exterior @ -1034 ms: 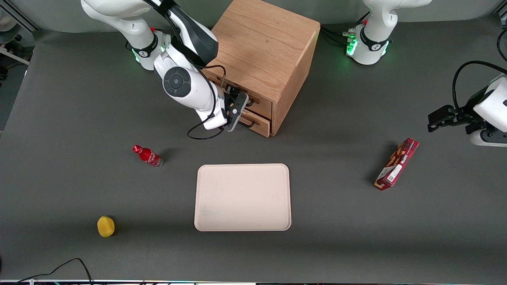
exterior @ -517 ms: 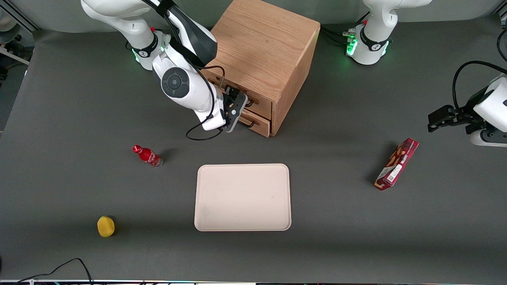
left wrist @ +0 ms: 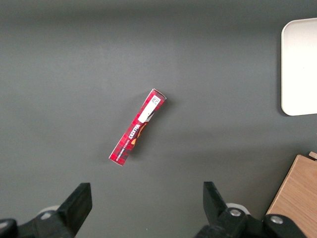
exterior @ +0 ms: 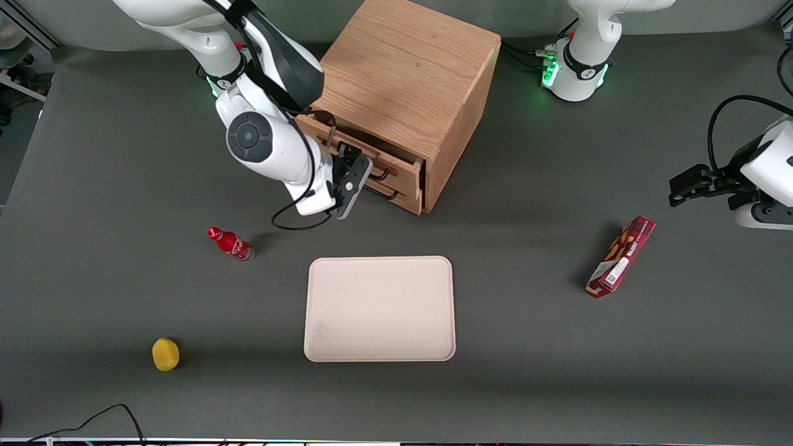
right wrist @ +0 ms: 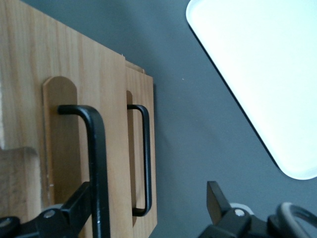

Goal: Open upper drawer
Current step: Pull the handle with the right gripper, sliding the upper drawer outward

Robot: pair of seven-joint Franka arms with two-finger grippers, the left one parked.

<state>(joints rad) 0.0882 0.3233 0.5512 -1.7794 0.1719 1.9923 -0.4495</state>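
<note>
Right wrist view: the right arm's black two-finger gripper [right wrist: 148, 208] is seen with its jaws spread wide, one finger [right wrist: 74, 210] touching the black wire handle [right wrist: 96, 163] of the oak upper drawer [right wrist: 74, 139] and the other finger well clear of it over the grey table [right wrist: 193, 124]. The handle lies just inside that near finger, within the gap; nothing is clamped between the jaws. The upper drawer front is seen standing proud of the matching lower drawer [right wrist: 141, 148], whose own black wire handle [right wrist: 145, 158] is seen between the two fingers.

In the front view, the gripper [exterior: 348, 181] is found in front of the oak box cabinet [exterior: 409, 87], at the handle of the upper drawer [exterior: 365, 158], which is drawn partly out of the cabinet above the closed lower drawer [exterior: 396, 195]. A pale rectangular tray [exterior: 380, 308] is noted nearer the camera than the jaws. A small red bottle [exterior: 230, 243] and a yellow round object [exterior: 165, 354] are noted toward the working arm's end, and a red snack box [exterior: 621, 256] toward the parked arm's end.
</note>
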